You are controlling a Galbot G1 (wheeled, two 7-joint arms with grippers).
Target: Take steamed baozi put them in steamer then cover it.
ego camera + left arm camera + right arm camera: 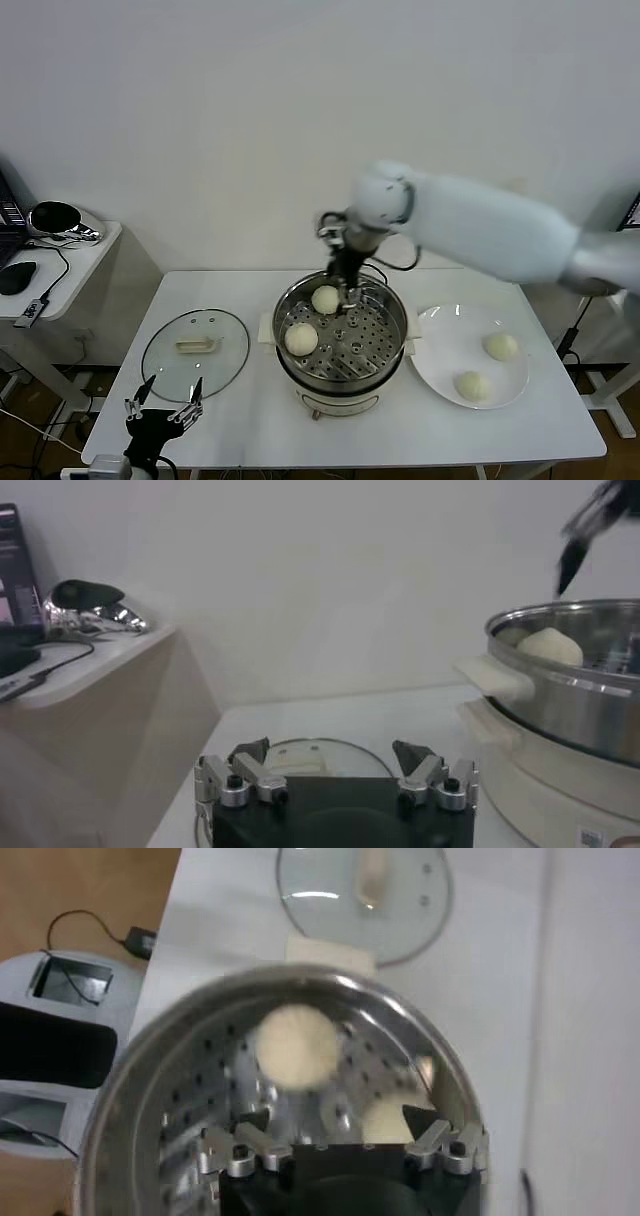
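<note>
The steamer [385,352] stands mid-table with two steamed baozi on its perforated tray, one at the back [325,299] and one at the front left [301,339]. Two more baozi [502,346] [473,385] lie on the white plate [437,352] to its right. My right gripper [346,288] hangs open just above the back of the tray, beside the rear baozi [390,1118], holding nothing. The cover [195,348], a glass lid, lies flat on the table left of the steamer. My left gripper [165,405] waits open near the table's front left corner, short of the cover [315,755].
A low side table [70,262] at the far left carries a laptop, a mouse [14,277] and cables. The wall runs close behind the steamer. My right arm [480,235] reaches in over the plate from the right.
</note>
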